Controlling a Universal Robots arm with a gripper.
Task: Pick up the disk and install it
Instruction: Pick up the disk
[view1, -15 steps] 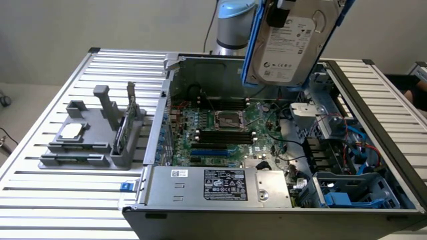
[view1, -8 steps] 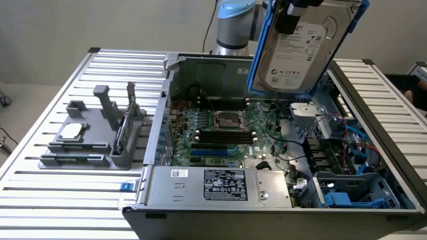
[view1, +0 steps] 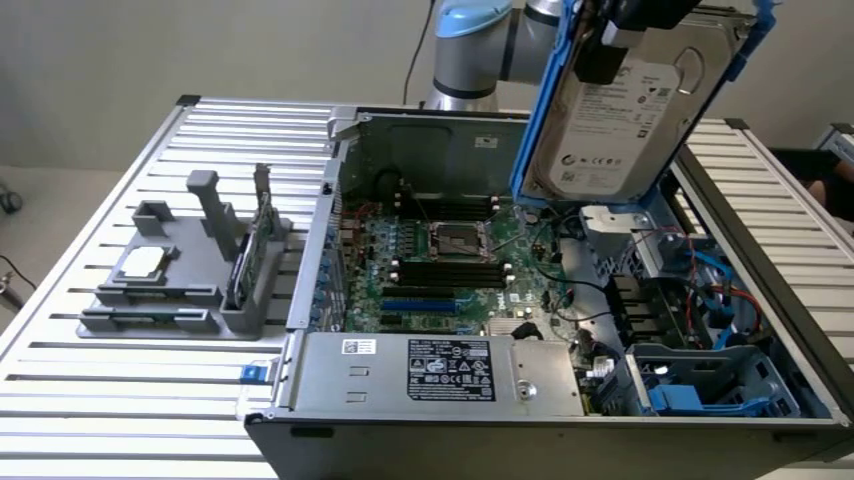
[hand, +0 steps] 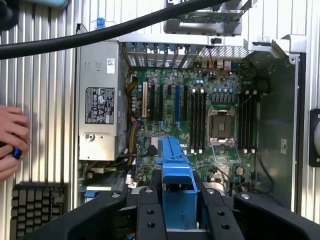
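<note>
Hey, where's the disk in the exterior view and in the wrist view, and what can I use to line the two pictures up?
Exterior view: the disk hangs tilted, label showing, high at the exterior view's right, above the open computer case.
Wrist view: the disk appears edge-on, its blue carrier clamped in the gripper, over the motherboard.
Shared landmark: the power supply with its black label.

Silver metal disk (view1: 627, 120), blue plastic carrier (hand: 176, 172)
</note>
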